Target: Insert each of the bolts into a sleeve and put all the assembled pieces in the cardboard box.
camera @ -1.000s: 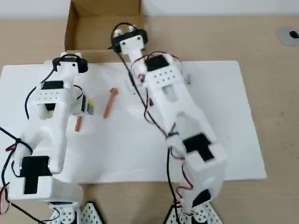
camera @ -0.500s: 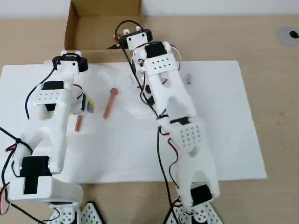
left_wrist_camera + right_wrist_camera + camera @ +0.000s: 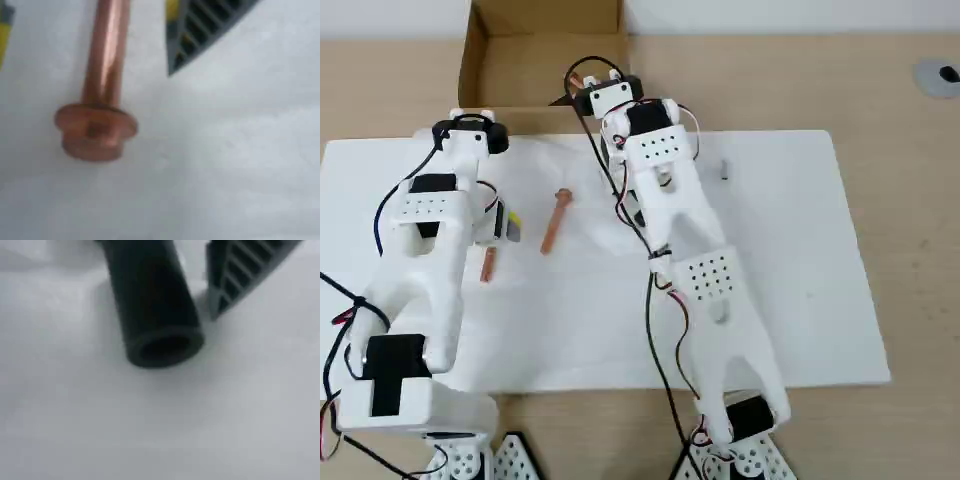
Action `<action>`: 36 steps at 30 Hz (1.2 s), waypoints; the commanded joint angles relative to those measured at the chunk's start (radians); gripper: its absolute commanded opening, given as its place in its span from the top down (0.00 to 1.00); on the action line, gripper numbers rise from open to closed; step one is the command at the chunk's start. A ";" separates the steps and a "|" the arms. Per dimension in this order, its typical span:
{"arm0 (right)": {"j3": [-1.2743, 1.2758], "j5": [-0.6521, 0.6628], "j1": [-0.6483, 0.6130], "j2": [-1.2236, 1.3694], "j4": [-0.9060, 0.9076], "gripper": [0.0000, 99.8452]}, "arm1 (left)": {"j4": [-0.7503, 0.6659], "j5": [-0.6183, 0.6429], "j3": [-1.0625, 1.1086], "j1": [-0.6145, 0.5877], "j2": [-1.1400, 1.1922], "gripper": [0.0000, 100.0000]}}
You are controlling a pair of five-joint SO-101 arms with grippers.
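High view: bolt (image 3: 488, 264) (copper) beside tool (image 3: 510, 228).

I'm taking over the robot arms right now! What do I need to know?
Left pincer: open, low over a bolt lying on the white board.
Right pincer: low beside a black sleeve; I can't tell if it is open or shut.
Second bolt: loose on the board between the arms.
Small dark piece, maybe another sleeve: on the board past the right arm.
Done: one bolt sleeved and in the box.
Left: sleeve the other two bolts, then put them in the box.
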 commanded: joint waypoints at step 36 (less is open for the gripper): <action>-0.039 0.008 0.012 -0.090 0.074 0.99 | -0.006 -0.005 0.000 -0.006 -0.059 0.77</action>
